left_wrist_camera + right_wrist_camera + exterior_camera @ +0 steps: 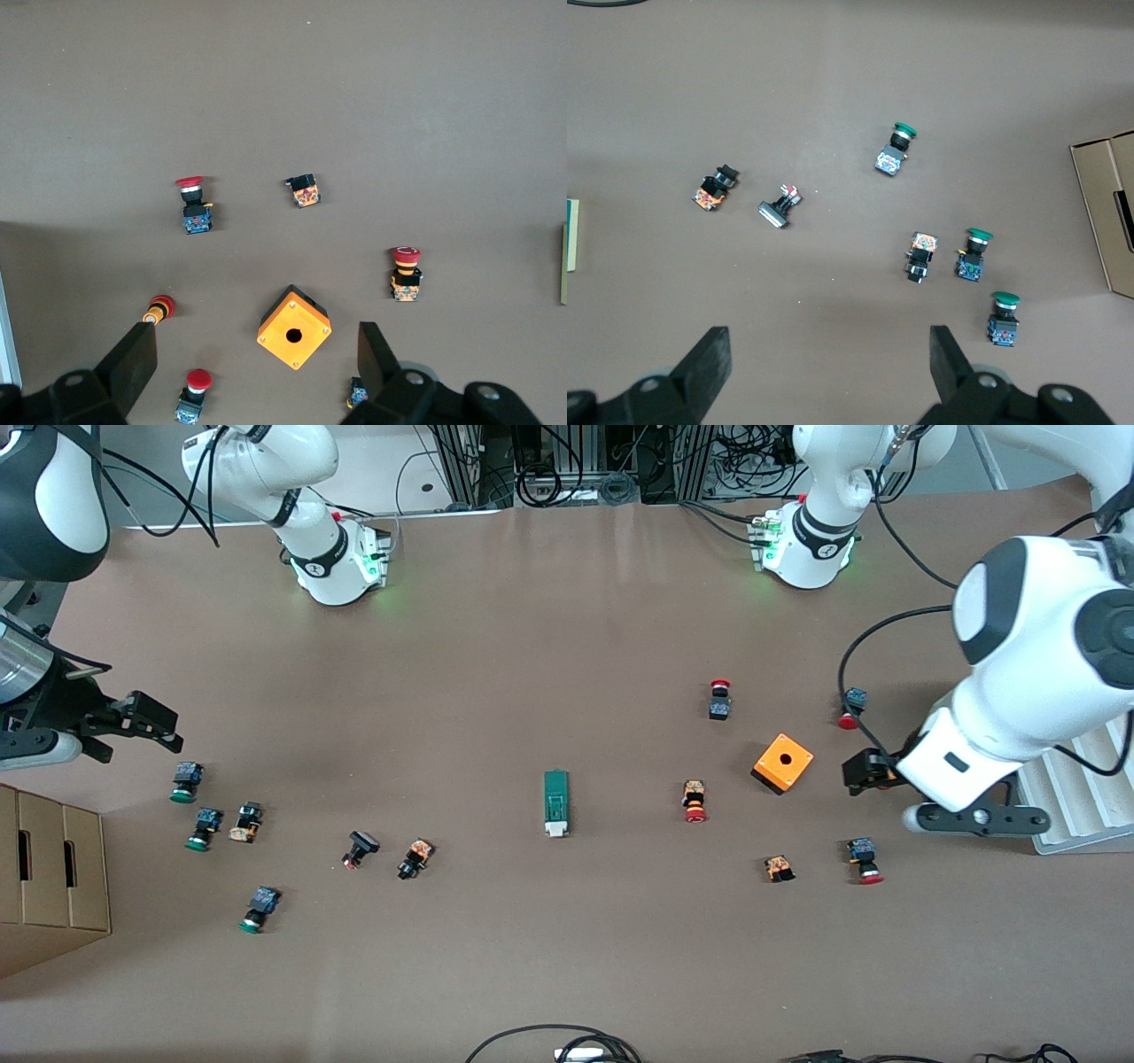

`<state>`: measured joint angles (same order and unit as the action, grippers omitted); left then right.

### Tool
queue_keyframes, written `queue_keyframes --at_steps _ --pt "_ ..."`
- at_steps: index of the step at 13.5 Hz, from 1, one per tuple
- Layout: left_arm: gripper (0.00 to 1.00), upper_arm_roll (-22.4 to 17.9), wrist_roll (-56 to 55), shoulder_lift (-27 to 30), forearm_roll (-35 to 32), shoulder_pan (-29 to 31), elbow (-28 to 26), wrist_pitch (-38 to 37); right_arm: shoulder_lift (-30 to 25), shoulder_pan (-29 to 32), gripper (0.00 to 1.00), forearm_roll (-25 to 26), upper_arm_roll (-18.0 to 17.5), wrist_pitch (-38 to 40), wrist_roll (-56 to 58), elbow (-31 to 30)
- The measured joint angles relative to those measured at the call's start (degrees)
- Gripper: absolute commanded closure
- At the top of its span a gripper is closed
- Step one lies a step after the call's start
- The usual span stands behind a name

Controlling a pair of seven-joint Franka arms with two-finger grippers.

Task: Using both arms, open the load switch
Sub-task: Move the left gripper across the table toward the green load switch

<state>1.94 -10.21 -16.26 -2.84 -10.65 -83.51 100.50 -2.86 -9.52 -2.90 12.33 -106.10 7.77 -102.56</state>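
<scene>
The load switch (555, 803), a narrow dark-green block with a white end, lies flat in the middle of the table; only a sliver of it shows at the edge of each wrist view (563, 276) (571, 234). My left gripper (866, 772) hangs open over the table beside the orange cube box (782, 763), toward the left arm's end; in its wrist view the left gripper (255, 356) is spread wide with nothing between its fingers. My right gripper (152, 724) is up over the right arm's end, also open and empty (828, 356). Both grippers are well away from the switch.
Green-capped push buttons (186, 781) and small parts (415, 858) are scattered toward the right arm's end. Red-capped buttons (695, 801) surround the orange box (294, 328). A cardboard box (53, 877) and a white tray (1083, 790) stand at the table's two ends.
</scene>
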Motion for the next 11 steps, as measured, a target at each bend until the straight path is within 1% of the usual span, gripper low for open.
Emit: queue_keyframes --at_steps 2,6,9,11 --pt "0.0 0.04 -4.26 -0.27 -2.59 -2.25 -0.03 0.11 0.0 0.0 0.0 0.0 0.0 0.0 0.0 0.0" --pt "0.0 0.07 -9.61 -0.97 -4.35 -5.6 -0.05 0.31 0.0 0.0 0.0 0.0 0.0 0.0 0.0 0.0" --pt "0.0 0.0 -12.87 -1.42 -8.94 -9.52 -0.71 0.33 0.0 0.0 0.0 0.0 0.01 0.0 0.0 0.0" --pt "0.0 -0.16 -19.46 -1.45 -15.42 -14.28 -3.12 0.39 0.0 0.01 0.0 0.0 0.01 0.0 0.0 0.01"
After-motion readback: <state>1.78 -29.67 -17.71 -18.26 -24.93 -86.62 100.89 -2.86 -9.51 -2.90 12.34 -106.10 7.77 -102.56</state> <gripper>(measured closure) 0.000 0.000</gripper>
